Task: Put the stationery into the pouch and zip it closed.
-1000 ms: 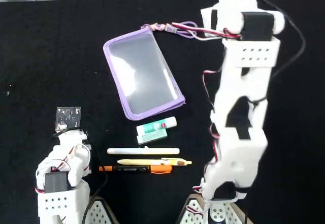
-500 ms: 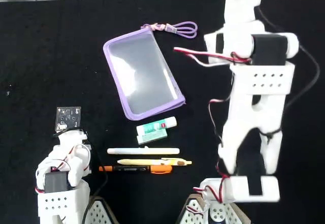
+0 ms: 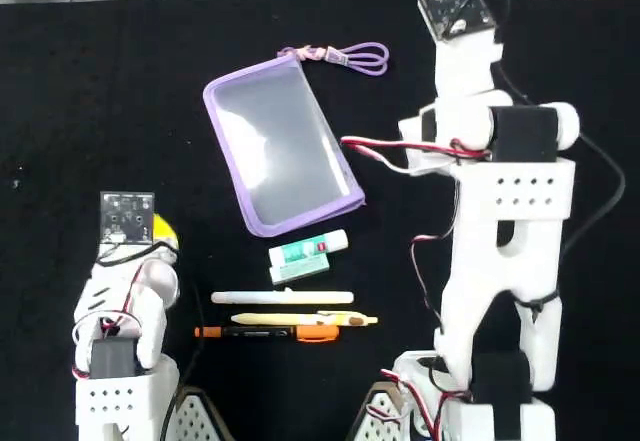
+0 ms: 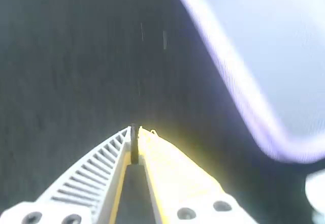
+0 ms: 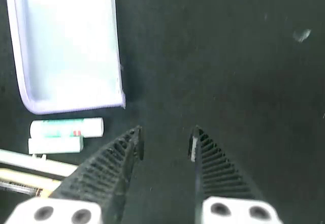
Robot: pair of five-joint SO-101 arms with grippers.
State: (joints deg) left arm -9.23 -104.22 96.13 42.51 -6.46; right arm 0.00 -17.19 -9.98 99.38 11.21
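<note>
Clear plastic pouch [image 3: 283,148] with lilac fabric edging is lying flat on the black cloth counter [image 3: 90,91]. It's roughly mid-counter and turned at an angle, with its lilac cord loop [image 3: 352,58] trailing off the far corner. Can't tell from these shots whether the zip is open or done up.

All the stationery is sitting outside it, lined up in rows just off the pouch's near end:
- a white glue stick with a green label [image 3: 308,248], closest to the pouch
- a small white-and-green block [image 3: 297,270] right beside the glue stick
- a thin white pen [image 3: 282,297]
- a cream-yellow pen [image 3: 303,318]
- an orange-and-black pen [image 3: 268,332]

The three pens lie parallel and close together.

Left tool [image 4: 138,131] is clenched, one white finger and one yellow finger meeting at the tips with nothing between them. It's over bare counter at the near left, well apart from the pouch, and the pens lie between the two arms' bases.

Right tool [image 5: 165,137] is released, its two ribbed fingers spread with just counter between them. It hangs over bare cloth near the pouch corner closest to the glue stick, apart from both. The white right arm [image 3: 505,221] stands tall on the right side of the counter, beside the pouch.
</note>
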